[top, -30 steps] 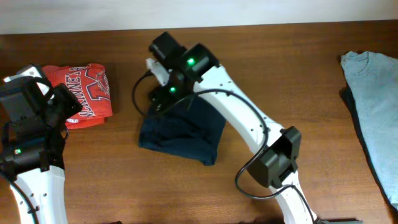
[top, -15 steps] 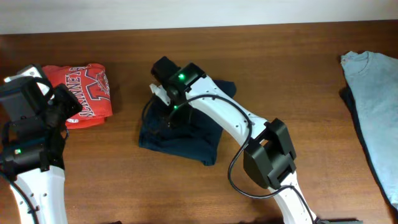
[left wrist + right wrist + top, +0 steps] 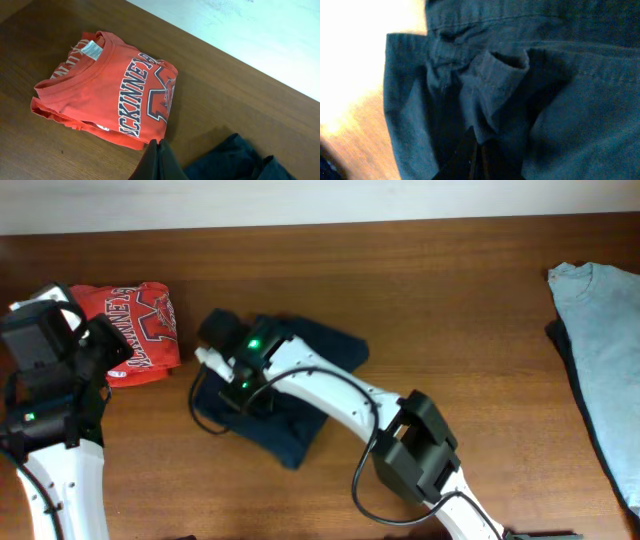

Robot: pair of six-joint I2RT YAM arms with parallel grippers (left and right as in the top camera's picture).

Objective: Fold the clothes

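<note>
You see a smooth, faintly glossy wooden table [image 3: 480, 300], a navy garment [image 3: 330, 350] of soft matt cloth with stitched hems, and a red shirt [image 3: 145, 325] of matt cloth.

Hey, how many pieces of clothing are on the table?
3: red shirt at left, navy garment mid-table, pale blue T-shirt at right edge; dark cloth beneath it may be a fourth.

Right claw [image 3: 476, 151] dragged navy garment [image 3: 292, 436] leftward

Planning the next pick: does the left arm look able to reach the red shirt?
Likely yes: the left gripper hangs beside the red shirt, nothing lies over it, and the right gripper is off on the navy garment.
</note>
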